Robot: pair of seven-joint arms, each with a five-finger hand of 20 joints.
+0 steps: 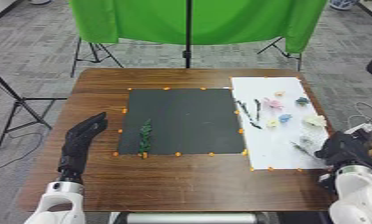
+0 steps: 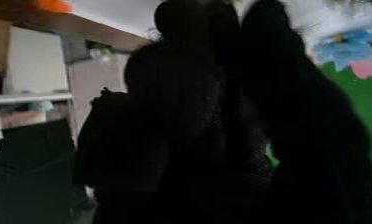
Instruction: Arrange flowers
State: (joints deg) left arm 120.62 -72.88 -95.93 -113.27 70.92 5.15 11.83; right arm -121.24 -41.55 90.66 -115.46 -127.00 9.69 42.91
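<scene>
Mat [image 1: 182,120] was laid on table [image 1: 94,180], around middle; sheet [image 1: 293,160] was placed right of it. Tabs [image 1: 178,154] were set along edges of both. On mat, sprig [image 1: 145,137] was laid at front left. On sheet, stems [image 1: 257,111] were put side by side at left, flower heads [image 1: 273,103] were scattered right of them, cutting [image 1: 302,149] was placed nearer front. Cloth [image 1: 147,22] was hung behind table; stand [image 1: 21,100] was set left of table, on floor [image 1: 156,55].
</scene>
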